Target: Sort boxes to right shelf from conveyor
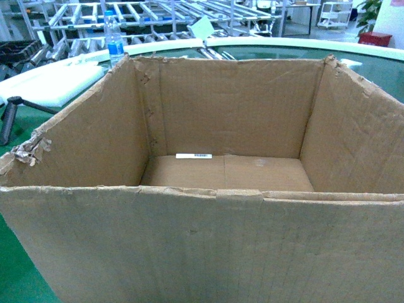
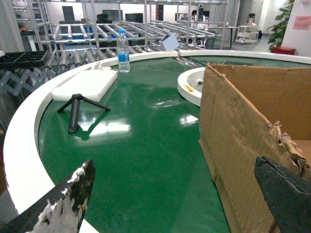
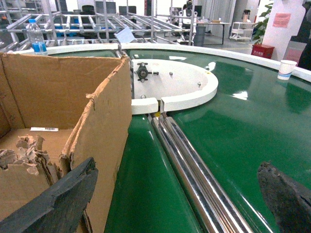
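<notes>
Cardboard carton [image 1: 208, 240], large, brown and open-topped, stands on the green conveyor belt [image 2: 141, 160] directly in front of the robot and fills most of the head view. I judge it light for its bulk but awkward: single-wall corrugated board, stiff along the folded corners yet floppy in the middle of each wall, with dry paper faces that should offer fair friction. Its top edges are ragged and torn, so pinching the rim risks ripping it further; pressing both side walls inward low down, near the corners, looks like the safer hold. Going left to right, the left gripper [image 2: 175, 204] hangs with its fingers spread wide, one worn tip over the belt and the other at the carton's torn left wall, apparently straddling that wall without clamping it. Inside, the carton is nearly empty: a small white barcode sticker [image 1: 194, 155] lies on the floor by the far wall, and crumpled torn scraps [image 3: 22, 155] of cardboard cling at the near corner. The right gripper [image 3: 177, 194] is likewise spread wide, one finger at the carton's right wall, the other out over the belt beyond bright steel rails [image 3: 194, 170]. A silver roller rack [image 1: 158, 16] stands behind the conveyor; whether it is the target shelf I cannot tell.
</notes>
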`<state>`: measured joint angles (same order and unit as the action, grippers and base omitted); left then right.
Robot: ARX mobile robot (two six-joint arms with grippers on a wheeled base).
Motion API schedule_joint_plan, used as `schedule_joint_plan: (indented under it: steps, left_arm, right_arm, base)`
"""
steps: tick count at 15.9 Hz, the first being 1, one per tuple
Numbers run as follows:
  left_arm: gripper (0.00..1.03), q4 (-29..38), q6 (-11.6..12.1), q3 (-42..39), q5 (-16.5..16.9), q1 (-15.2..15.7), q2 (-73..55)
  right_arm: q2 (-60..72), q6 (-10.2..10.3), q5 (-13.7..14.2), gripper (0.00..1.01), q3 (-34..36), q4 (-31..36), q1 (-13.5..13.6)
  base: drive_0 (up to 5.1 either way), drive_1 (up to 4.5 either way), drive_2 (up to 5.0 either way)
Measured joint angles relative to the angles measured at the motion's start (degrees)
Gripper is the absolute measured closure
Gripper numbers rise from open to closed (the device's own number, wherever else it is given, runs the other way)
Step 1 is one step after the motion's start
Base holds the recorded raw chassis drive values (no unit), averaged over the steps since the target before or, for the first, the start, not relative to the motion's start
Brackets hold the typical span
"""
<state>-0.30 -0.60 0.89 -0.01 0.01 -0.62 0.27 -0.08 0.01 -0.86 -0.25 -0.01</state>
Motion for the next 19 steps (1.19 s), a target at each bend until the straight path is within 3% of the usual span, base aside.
schedule_joint_plan:
  steps: [5,7,9,10,12,13,16,19]
  left_arm:
    - [0.05,-1.38,-0.02,0.0,0.52,-0.11,-0.39]
    - [0.05,3.98,-0.07,0.09,1.88,0.2,-4.5]
    - [0.05,14.88,-0.94,3.65,5.05,3.02,-17.05]
    - [0.05,21.0,-0.92,8.46,5.51,2.67,-24.68]
    - [0.05,24.87,-0.92,17.16,7.13,0.13,-37.83]
    - [0.05,22.34,-1.66,22.69,9.16,-1.2,-45.27]
    - [0.05,22.97,-1.75,26.69,9.99,-2.64,-51.17]
    - [0.05,15.21,-1.97,38.27,13.14,-4.94,-62.77]
  right_arm:
    - [1.68,0.28,-0.68,0.03,0.0,2.51,-0.44]
    - [7.54,0.7,-1.99,0.03,-0.09,8.72,-1.36]
    - [19.3,0.72,-2.21,0.03,-3.69,18.03,-1.86]
    - [25.44,0.63,-2.1,0.03,-7.96,22.36,-0.96]
    - [37.46,-0.96,-1.22,0.03,-15.58,24.96,4.11]
    - [45.0,-2.84,-1.75,0.03,-20.48,23.37,6.47]
    - [50.77,-4.28,-2.47,0.03,-24.5,21.73,6.51]
    - [62.95,-7.08,-4.48,0.03,-36.48,13.53,6.91]
  base:
    - [0.0,0.0,0.0]
    - [0.0,0.0,0.0]
    - [0.0,0.0,0.0]
    - [0.0,0.0,0.0]
    - [0.0,0.0,0.0]
    - [0.0,0.0,0.0]
    - [0.0,0.0,0.0]
    - [0.0,0.0,0.0]
